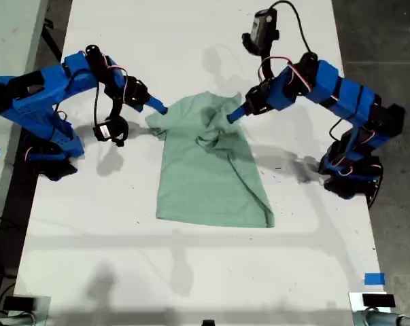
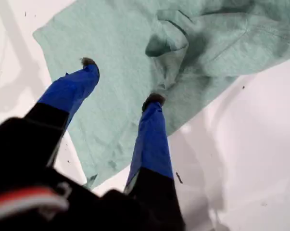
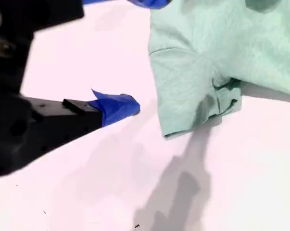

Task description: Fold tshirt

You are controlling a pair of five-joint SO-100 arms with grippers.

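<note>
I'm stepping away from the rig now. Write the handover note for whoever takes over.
My first pincer: open, above the shirt's rumpled upper part, holding nothing.
My second pincer: beside a sleeve, off the cloth; open or shut unclear.
Shirt: on the table, lower half flat; the sleeve side at the exterior view's right looks folded inward, untidily.
Left: fold in the other sleeve, smooth it, then fold it up.

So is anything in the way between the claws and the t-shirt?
Nothing visible is. My first claw hangs open right above the tshirt, and only bare white table lies between my second claw and the shirt's sleeve.
</note>
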